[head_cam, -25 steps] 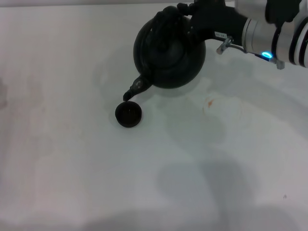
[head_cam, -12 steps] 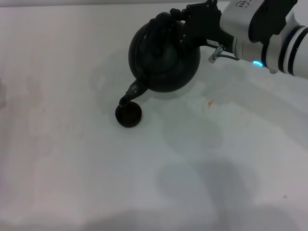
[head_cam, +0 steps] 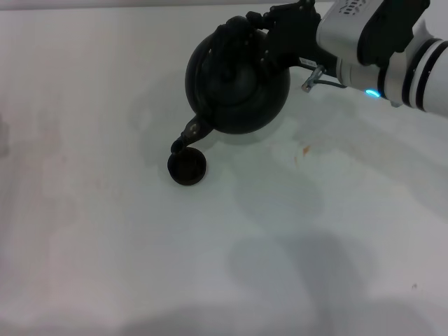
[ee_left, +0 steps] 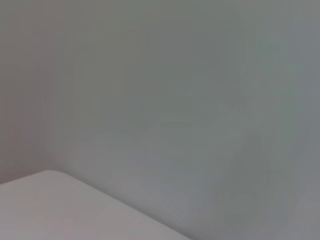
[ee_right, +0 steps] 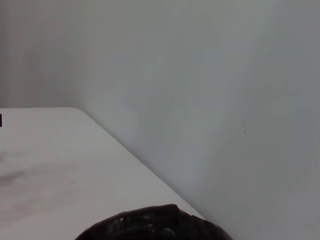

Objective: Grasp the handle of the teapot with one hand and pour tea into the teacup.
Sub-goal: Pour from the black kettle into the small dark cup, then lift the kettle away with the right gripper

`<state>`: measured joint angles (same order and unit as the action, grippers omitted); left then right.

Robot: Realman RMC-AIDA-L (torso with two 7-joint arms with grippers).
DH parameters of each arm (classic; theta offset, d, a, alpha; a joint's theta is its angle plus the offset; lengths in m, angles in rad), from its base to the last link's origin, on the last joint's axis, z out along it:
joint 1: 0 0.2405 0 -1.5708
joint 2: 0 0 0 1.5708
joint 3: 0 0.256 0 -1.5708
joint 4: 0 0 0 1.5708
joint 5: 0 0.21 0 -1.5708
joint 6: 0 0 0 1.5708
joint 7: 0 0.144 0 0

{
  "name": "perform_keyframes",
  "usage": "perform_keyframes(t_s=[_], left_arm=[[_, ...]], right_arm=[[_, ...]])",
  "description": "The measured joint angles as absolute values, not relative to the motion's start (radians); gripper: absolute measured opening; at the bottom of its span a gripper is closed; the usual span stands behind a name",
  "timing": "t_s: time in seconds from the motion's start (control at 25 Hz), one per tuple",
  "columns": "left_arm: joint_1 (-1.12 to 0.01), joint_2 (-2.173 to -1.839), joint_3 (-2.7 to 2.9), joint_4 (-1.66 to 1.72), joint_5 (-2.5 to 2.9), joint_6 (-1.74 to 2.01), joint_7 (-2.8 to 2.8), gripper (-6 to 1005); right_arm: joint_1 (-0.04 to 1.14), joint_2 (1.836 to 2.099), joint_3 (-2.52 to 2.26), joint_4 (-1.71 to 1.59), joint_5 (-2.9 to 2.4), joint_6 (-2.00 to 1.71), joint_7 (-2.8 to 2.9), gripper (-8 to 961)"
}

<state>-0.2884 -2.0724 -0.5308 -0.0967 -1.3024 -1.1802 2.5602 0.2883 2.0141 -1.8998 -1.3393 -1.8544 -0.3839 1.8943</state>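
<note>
white table (head_cam: 105, 245) is carrying the teacup (head_cam: 187, 167) at frame centre; right end effector (head_cam: 269, 35) is gripping the handle (head_cam: 234, 38), tilting the teapot (head_cam: 238, 84) spout-down over it.

Above the table (head_cam: 105, 245), the teapot (head_cam: 238, 80) is held far and right of centre, its spout (head_cam: 187, 136) tipped over the teacup (head_cam: 187, 166) just nearer and left.

Right hand (head_cam: 269, 31) fingers merge with black handle (head_cam: 238, 35), grip point unreadable. Right arm cut off by head view's right edge. Teapot (head_cam: 236, 80) spout tip overlaps teacup (head_cam: 187, 167) rim, touching or apart unclear. Tea inside teacup too dark to see. Right wrist view: only sliver of teapot (ee_right: 150, 226), cut by edge. Left hand out of every view.
</note>
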Motion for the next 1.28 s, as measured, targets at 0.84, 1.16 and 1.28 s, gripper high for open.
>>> perform_keyframes(t_s=[0.84,1.16,1.28], left_arm=[[-0.298,-2.072,-0.532,-0.097,-1.303,-1.18,2.56,613],[-0.305,-2.072,-0.532,-0.097,-1.311,-1.181,2.56,613],[-0.305,-2.072,-0.532,-0.097,-1.314,-1.181,2.56,612]], right_arm=[[0.265,2.013,-1.997,-1.322,-1.855,-0.223,1.772,177],[0.248,2.014,-1.997,-1.322,-1.855,-0.21,1.751,166],[0.246,2.015,-2.004,-1.323,-1.855,-0.206,1.736,165]])
